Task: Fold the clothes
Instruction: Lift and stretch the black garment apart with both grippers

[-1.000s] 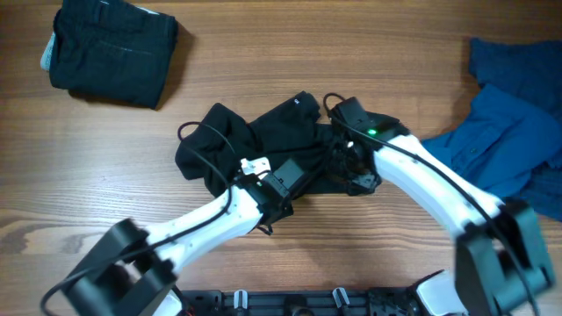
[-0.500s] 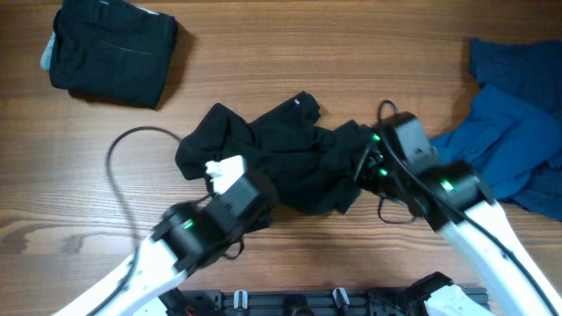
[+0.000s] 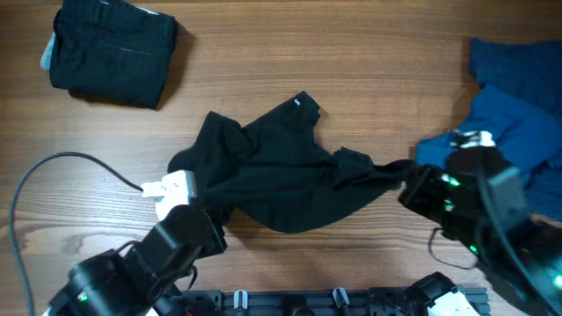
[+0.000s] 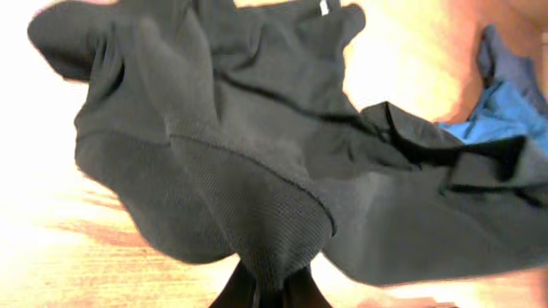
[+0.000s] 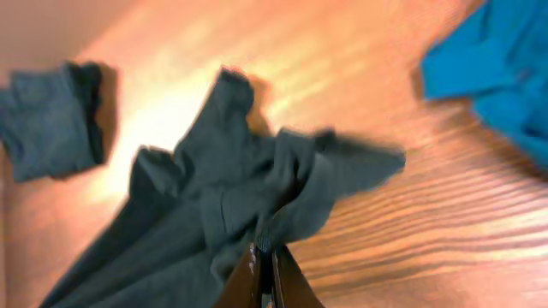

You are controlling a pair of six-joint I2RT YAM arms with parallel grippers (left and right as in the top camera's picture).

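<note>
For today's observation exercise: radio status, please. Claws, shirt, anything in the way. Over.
Left claw shut on black shirt, right claw shut on its other end. Shirt pulled out between them, not yet folded. Blue clothes close beside right claw.

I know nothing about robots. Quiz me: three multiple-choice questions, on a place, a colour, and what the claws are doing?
1. Where does the folded black garment lie?
A. top left of the overhead view
B. at the right edge
C. dead centre

2. What colour is the loose pile at the right edge?
A. red
B. blue
C. white

3. How do the left gripper and right gripper meet the black shirt?
A. both open above it
B. both shut on it, at opposite ends
C. only one grips

Key: 1 A, it lies alone there; 2 B, the cloth is blue; 3 B, each wrist view shows its gripper pinching black cloth.
</note>
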